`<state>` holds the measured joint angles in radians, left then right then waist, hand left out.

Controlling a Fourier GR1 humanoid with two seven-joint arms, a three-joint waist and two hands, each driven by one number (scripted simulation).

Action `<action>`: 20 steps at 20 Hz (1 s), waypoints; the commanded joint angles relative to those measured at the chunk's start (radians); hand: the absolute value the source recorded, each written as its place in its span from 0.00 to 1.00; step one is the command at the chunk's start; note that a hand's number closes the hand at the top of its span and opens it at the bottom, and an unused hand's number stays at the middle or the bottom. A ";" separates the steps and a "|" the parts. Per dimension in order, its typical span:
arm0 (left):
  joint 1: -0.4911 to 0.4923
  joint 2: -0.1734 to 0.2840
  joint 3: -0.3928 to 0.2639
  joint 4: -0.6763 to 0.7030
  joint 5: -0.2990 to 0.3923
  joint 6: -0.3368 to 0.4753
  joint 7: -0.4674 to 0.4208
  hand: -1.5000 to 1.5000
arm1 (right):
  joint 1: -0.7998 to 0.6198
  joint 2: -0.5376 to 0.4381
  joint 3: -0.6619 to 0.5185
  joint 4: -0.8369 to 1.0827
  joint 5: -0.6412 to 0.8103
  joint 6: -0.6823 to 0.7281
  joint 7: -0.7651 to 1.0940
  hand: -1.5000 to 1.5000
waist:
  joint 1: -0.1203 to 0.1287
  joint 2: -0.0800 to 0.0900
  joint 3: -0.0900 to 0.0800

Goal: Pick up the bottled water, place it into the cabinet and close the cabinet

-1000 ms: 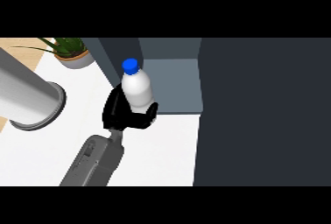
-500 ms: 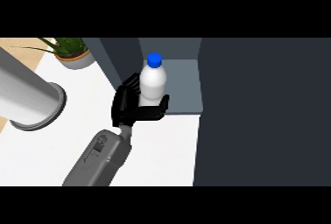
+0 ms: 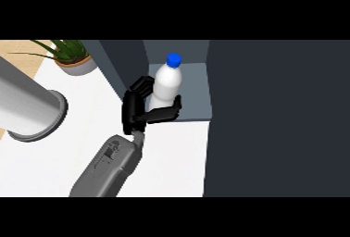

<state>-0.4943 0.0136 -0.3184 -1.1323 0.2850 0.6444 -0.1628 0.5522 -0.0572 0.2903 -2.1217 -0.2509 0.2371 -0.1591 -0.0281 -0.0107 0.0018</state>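
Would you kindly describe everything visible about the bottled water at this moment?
The bottled water is a white, plastic-looking bottle with a rounded shoulder and a blue cap. It stands roughly upright, cap leaning slightly up-right in the view, at the opening of the grey cabinet. The black hand curls round its lower body, hiding the base, so whether it rests on the cabinet floor cannot be told.

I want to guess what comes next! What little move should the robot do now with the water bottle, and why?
Probably ease the bottled water a bit deeper into the cabinet before letting go. The left hand is curled around the bottle, which stands upright near the front edge of the cabinet's floor, so it likely needs more room before the door can shut.
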 commanded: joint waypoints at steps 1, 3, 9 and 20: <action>-0.303 0.010 0.038 0.158 -0.031 -0.026 0.069 1.00 | -0.026 0.015 0.019 0.011 0.027 -0.010 -0.008 0.00 | -0.046 0.026 -0.001; -0.302 0.045 0.034 0.167 -0.038 -0.023 0.096 1.00 | -0.018 -0.007 -0.011 0.033 0.001 0.016 -0.021 0.00 | -0.047 0.026 -0.001; -0.305 0.065 0.012 0.200 -0.067 0.021 0.082 1.00 | -0.024 0.000 0.021 0.020 0.016 0.004 0.005 0.00 | -0.062 0.031 -0.002; -0.550 0.054 0.090 0.713 -0.150 0.034 -0.071 1.00 | -0.028 -0.018 -0.024 0.057 -0.021 0.030 -0.030 0.00 | -0.052 0.036 -0.002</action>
<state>-0.9317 0.0708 -0.2565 -0.5734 0.1624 0.6591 -0.2200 0.5293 -0.0699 0.2869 -2.0836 -0.2525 0.2564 -0.1757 -0.0816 0.0237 -0.0002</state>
